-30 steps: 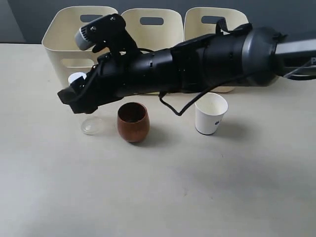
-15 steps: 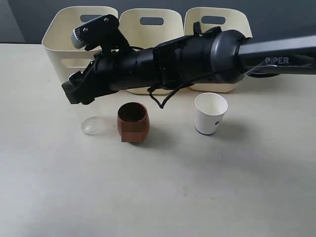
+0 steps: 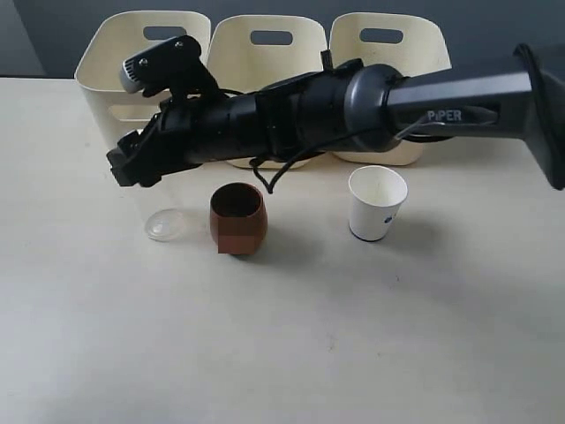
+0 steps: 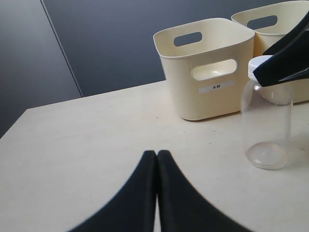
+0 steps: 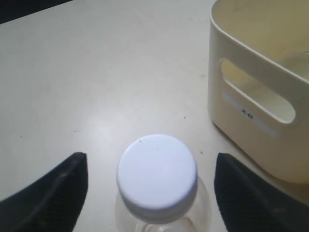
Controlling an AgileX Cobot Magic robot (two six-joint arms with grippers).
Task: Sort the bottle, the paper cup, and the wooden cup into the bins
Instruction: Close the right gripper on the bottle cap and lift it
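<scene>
Exterior view. One bottle (image 3: 165,223), upright on the surface at the left, just in front of the leftmost of three bins (image 3: 101,97). The wooden cup (image 3: 237,218) stands beside it and the paper cup (image 3: 377,203) further right. The right arm (image 3: 353,102) reaches across, lettered "PiPER".

Left wrist view. The left jaws are pressed together, empty. The left bin's label (image 4: 217,87) reads 木杯.

Right wrist view. The right jaws are spread either side of the white cap (image 5: 157,171), not touching it. The writing here is blurred.

Risks: an off-centre close could topple the light bottle. The nearest bin appears marked for the wooden cup, so a drop there would missort.
</scene>
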